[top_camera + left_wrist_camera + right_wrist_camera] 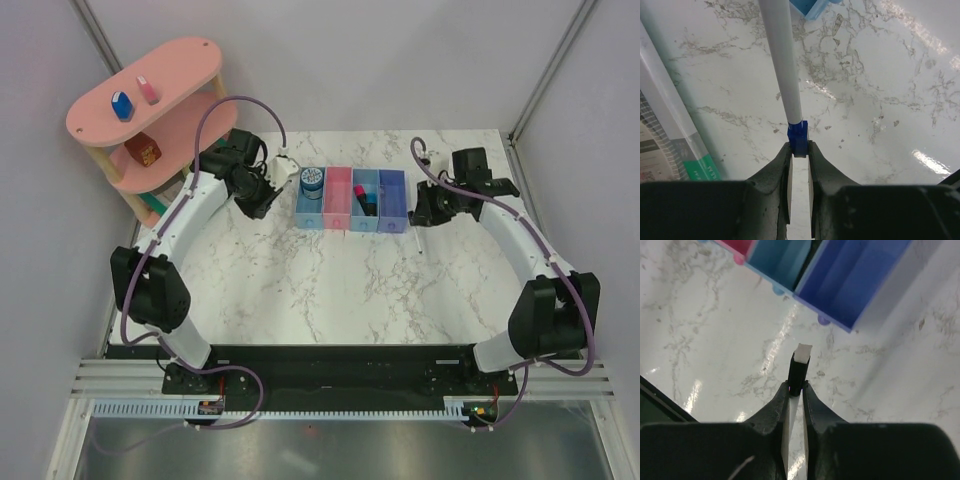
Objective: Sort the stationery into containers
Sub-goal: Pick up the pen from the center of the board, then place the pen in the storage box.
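The containers (pixel 350 200) are a row of four joined bins on the marble table. The light blue bin holds the round teal-blue pot (pixel 311 181). The blue bin holds a black marker with a pink cap (pixel 366 202). My left gripper (pixel 262 190) is left of the row. In the left wrist view it (pixel 799 145) is shut on the blue end of a white-barrelled pen (pixel 782 60) that points at the light blue bin's corner (pixel 812 6). My right gripper (pixel 425 212) is right of the row. It (pixel 796 386) is shut on the black end of a thin white-barrelled pen (pixel 800 367), just short of the violet-blue bin (pixel 860 280).
A pink oval tiered shelf (pixel 150 75) stands at the back left, with a blue eraser (pixel 122 105) and a pink eraser (pixel 148 90) on top and a small orange object (pixel 146 150) on a lower tier. A green-edged book (pixel 670 140) lies by its foot.
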